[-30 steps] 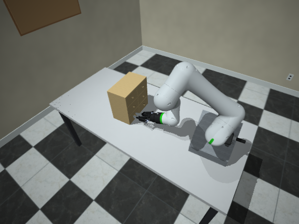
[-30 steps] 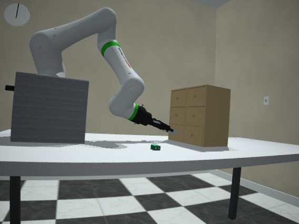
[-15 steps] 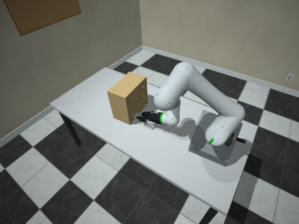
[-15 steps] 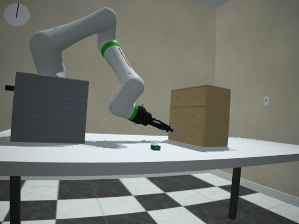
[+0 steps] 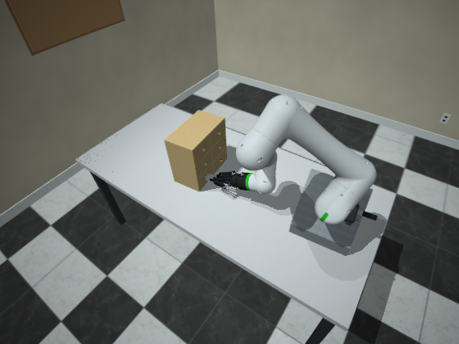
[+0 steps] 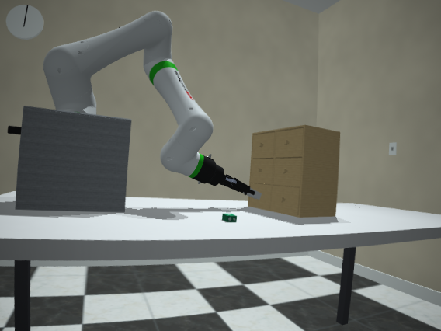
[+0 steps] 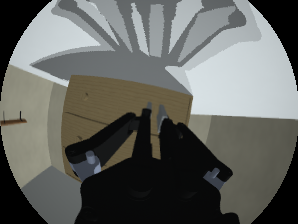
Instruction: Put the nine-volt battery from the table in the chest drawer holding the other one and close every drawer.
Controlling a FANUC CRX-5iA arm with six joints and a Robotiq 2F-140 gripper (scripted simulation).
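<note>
The small wooden chest (image 5: pixel 194 147) stands on the table with two columns of three drawers, all looking pushed in; it also shows in the exterior view (image 6: pixel 295 171). My gripper (image 6: pixel 254 193) reaches low and slanting down to the front of the bottom drawer (image 6: pixel 260 197) in the column nearer the arm. Its fingers stand nearly together, shut on that drawer's small handle. In the wrist view the fingertips touch the wooden drawer front (image 7: pixel 120 125). The green nine-volt battery (image 6: pixel 230 217) lies on the table in front of the chest, below and apart from the gripper. The drawers' insides are hidden.
The arm's grey base block (image 6: pixel 71 161) stands at the table's other end. The arm's elbow (image 5: pixel 258 149) is raised high, away from the chest's front. The table edge (image 6: pixel 217 242) runs a short way in front of the battery.
</note>
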